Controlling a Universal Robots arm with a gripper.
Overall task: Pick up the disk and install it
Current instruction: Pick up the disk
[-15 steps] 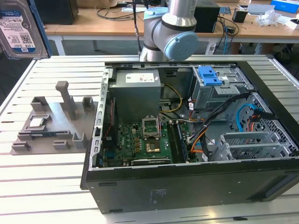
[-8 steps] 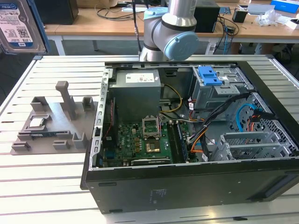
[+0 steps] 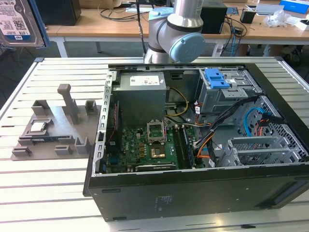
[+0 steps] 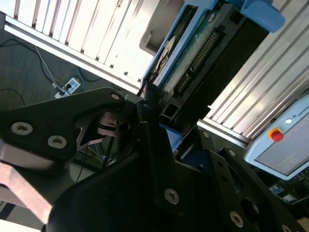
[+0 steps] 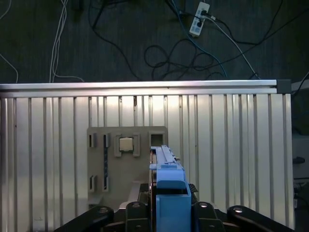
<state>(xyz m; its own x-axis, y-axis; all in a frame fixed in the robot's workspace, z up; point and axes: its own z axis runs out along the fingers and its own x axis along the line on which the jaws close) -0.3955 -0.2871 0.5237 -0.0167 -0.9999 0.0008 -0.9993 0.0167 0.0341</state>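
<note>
Slatted aluminium surface (image 3: 58, 203) carries an open computer case (image 3: 193, 145) from its middle out to the exterior view's right. A grey fixture plate (image 3: 53, 130) sits toward the left edge, with a small processor chip (image 3: 37, 127) seated in it. Up in the air, clear of the surface, there's the disk (image 3: 17, 21), label facing out, blue carrier frame along its side. In the second wrist view the end effector (image 4: 147, 99) is clamped narrow on the disk's end, circuit-board side showing. From the first wrist view, the disk hangs edge-on above the fixture plate, near the surface's edge.
</note>
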